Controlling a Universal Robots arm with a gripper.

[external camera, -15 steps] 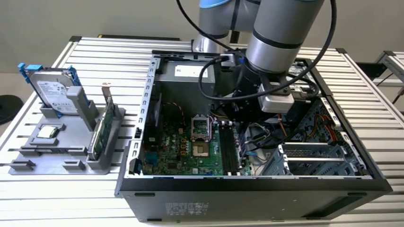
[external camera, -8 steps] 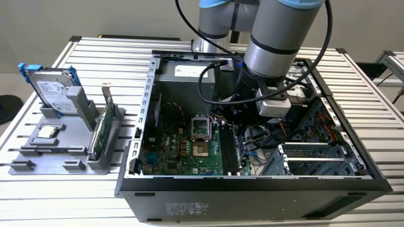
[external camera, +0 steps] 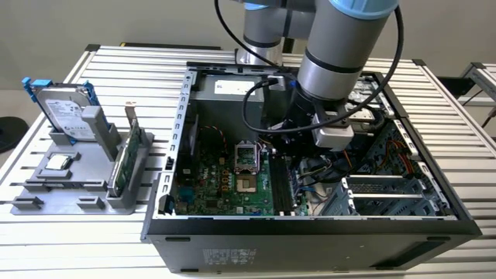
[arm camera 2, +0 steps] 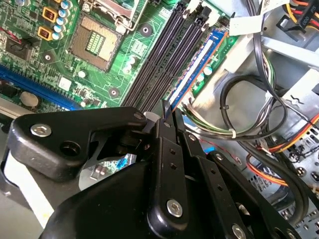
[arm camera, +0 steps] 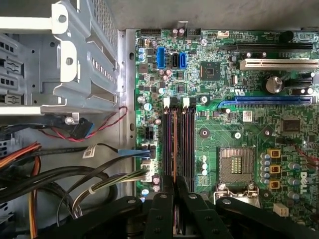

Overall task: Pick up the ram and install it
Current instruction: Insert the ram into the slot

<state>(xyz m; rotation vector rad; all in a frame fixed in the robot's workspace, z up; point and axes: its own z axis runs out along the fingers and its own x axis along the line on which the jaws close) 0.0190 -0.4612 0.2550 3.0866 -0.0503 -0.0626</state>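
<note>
Inside the open computer case [external camera: 182, 116], my gripper [arm camera: 174, 191] pinches the ram [arm camera: 174, 149] edge-on over the slots [arm camera: 187, 144]; its lower end is hidden.

No legible text but DELL on motherboard [arm camera: 239, 114]; other print, labels too small.

A plain pale grey wall [external camera: 116, 20] runs behind everything, evenly lit. The table [external camera: 69, 238] is built from ribbed aluminium slats, silver-white under soft light. At the exterior view's right stands a second slatted table [external camera: 484, 78], and a light floor [external camera: 9, 131] shows at its left.
</note>
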